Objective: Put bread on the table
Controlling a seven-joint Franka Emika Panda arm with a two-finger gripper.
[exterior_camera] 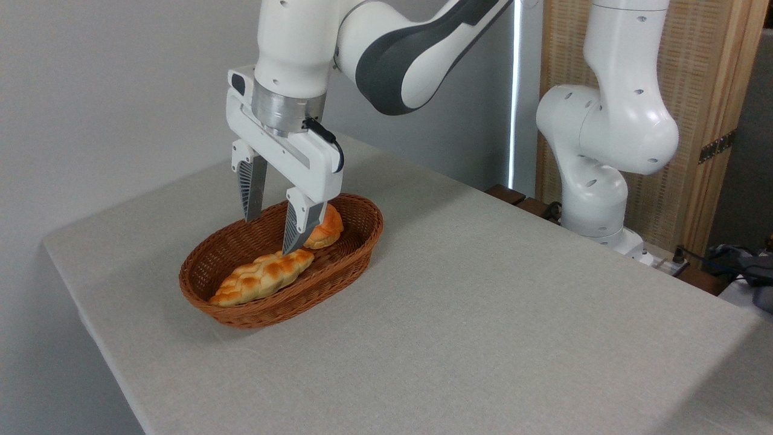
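We lose the arm (423,48) at the top edge, and the table (483,314) at the bottom and right edges. A finger (300,226) of the gripper (272,232) covers part of the bun (326,229). The basket (344,266) rim hides the bread (263,277) underside. Dark items (746,266) at far right are cut off and unclear.

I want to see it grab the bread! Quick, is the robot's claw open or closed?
Gripper: open, holding nothing, above the bread in the basket.
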